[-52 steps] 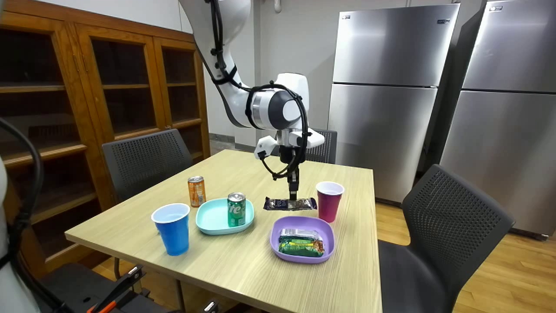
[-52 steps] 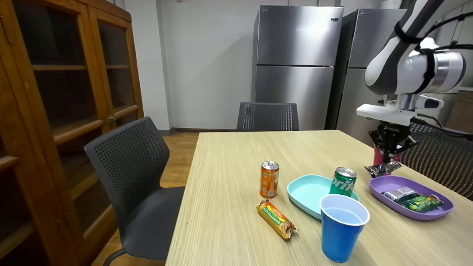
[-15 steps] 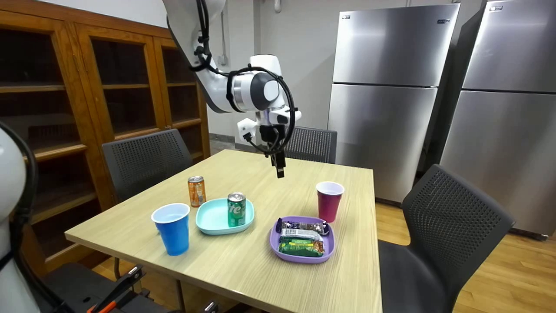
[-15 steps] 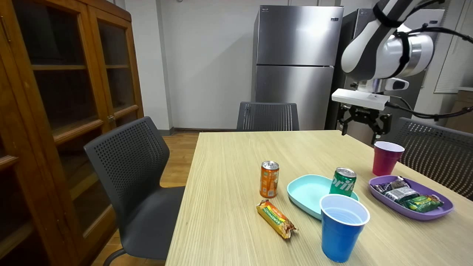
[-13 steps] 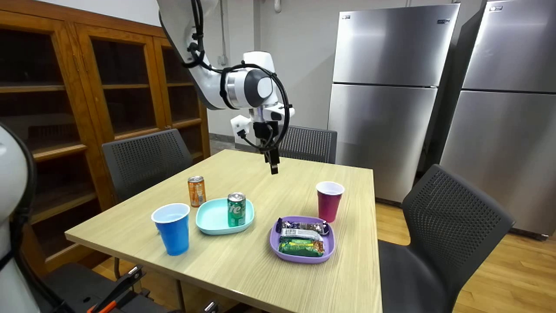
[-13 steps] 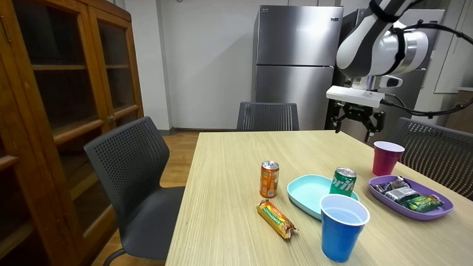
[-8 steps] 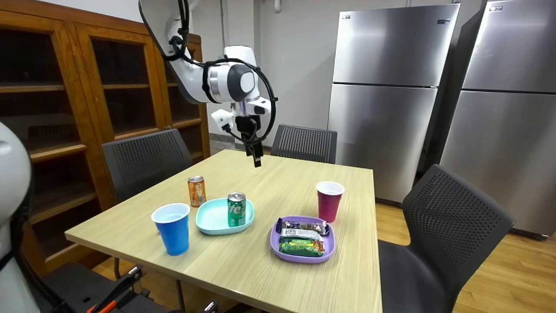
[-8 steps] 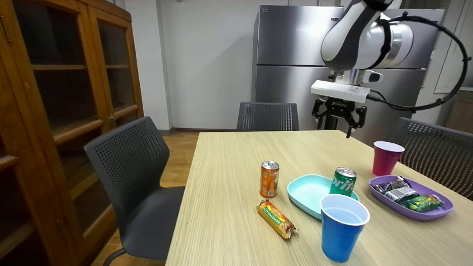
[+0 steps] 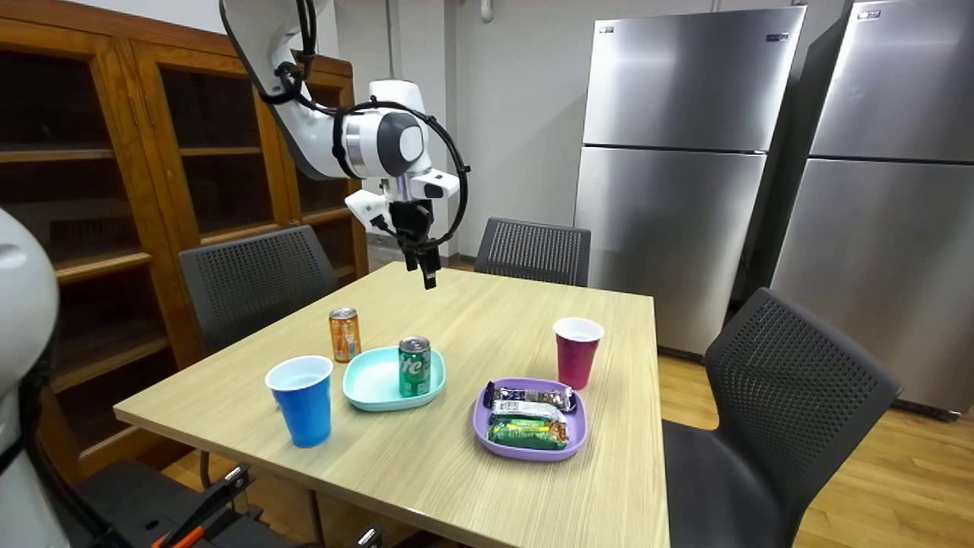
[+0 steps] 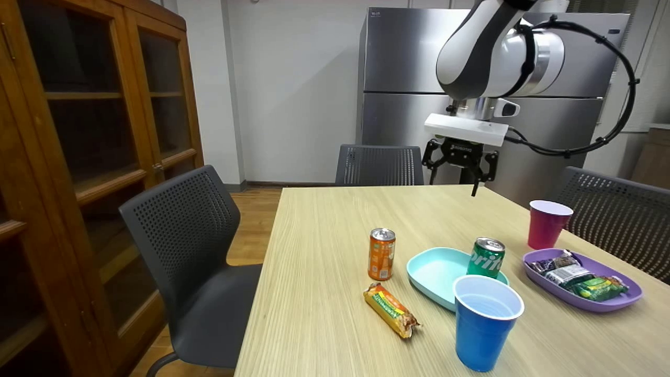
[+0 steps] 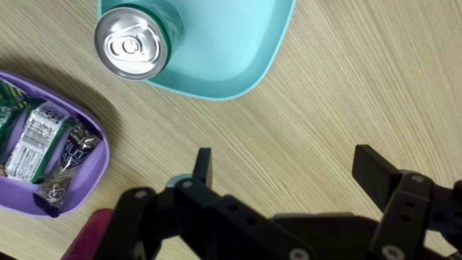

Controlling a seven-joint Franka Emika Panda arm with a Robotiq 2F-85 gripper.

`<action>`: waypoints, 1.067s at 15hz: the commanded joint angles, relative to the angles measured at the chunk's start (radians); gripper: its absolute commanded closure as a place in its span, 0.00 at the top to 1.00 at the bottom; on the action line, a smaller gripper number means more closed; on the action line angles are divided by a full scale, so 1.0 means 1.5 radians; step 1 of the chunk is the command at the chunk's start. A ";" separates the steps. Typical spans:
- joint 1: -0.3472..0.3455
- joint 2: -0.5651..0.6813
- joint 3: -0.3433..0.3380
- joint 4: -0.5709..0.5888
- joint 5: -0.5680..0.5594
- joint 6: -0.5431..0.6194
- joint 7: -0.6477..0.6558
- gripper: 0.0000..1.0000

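Kirkland nut bar (image 11: 68, 168) lying, Sprite can (image 11: 137, 41) standing, gripper (image 11: 283, 154) hovering empty
At left in the wrist view, the bar is resting in the purple tray (image 11: 91, 162); at upper left, the can is standing in the teal tray (image 11: 216, 47), so moving well probably means holding the fingers (image 11: 204, 162) high. From lower centre to right, they are hanging wide apart over the table (image 11: 306, 119), touching nothing.

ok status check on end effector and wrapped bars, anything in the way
End effector open, empty, above the table. Three wrapped bars in the purple tray; yellow bar loose outside it. Possible obstruction: magenta cup beside tray.
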 commanded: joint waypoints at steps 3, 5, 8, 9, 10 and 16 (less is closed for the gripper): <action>-0.001 0.000 0.001 0.000 0.000 -0.001 -0.002 1.00; -0.001 0.000 0.001 0.000 0.000 -0.001 -0.002 1.00; -0.001 0.000 0.001 0.000 0.000 -0.001 -0.002 1.00; -0.001 0.000 0.001 0.000 0.000 -0.001 -0.002 1.00; -0.002 0.002 0.005 0.005 0.003 -0.001 -0.008 1.00; 0.033 0.027 0.033 0.041 -0.017 -0.009 -0.043 1.00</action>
